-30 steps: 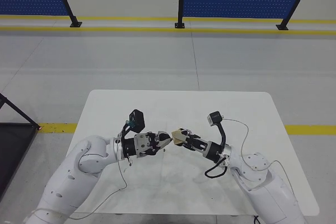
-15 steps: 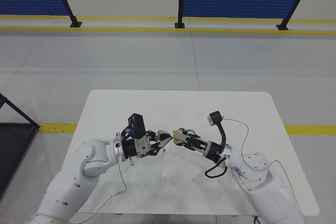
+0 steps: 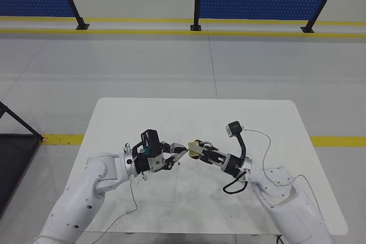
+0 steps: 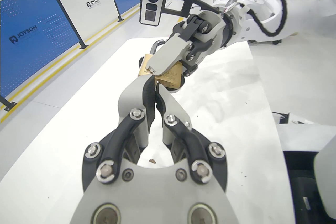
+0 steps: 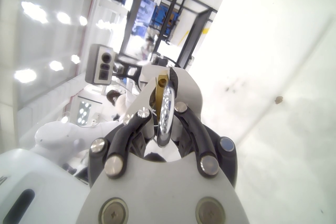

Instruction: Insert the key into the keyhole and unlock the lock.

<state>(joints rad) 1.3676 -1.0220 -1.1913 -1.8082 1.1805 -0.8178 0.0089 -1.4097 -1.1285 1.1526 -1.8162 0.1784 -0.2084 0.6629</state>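
Note:
A brass padlock hangs above the middle of the white table, with my right gripper shut on its body. In the left wrist view one right finger lies across the padlock and its silver shackle points away. My left gripper is shut, its tips pressed against the lock's lower edge. The key is almost wholly hidden between the pads. In the right wrist view the padlock's brass body and shackle sit between my right gripper's fingers.
The two grippers meet tip to tip over the table's centre, with bare tabletop all around them. A few small dark specks lie on the surface. A black frame stands on the floor off the table's left side.
The left wrist has rolled, swinging its camera from the far left side round over the arm. Its fingertips stayed at the padlock. The right arm has held still.

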